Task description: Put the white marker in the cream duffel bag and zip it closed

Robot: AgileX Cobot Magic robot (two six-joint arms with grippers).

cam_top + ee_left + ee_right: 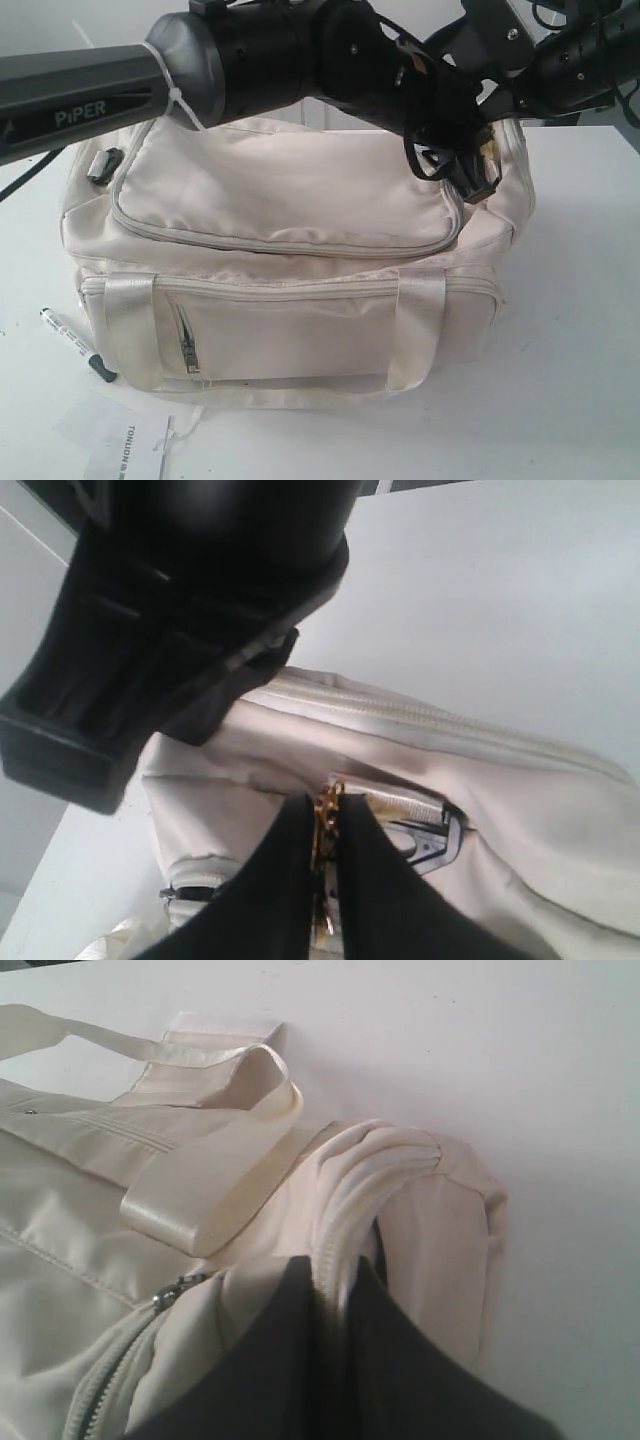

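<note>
**Ext. view:** white marker [70, 343] lay on table [580, 300] off cream duffel bag's [290, 200] front-left corner, barrel diagonal, well apart from left gripper [475, 165] at bag's right end.
**L wrist:** left gripper clamped on gold zip pull [323, 808].
**R wrist:** right gripper [337, 1275] pinched bag's piped edge [350, 1195].
</note>
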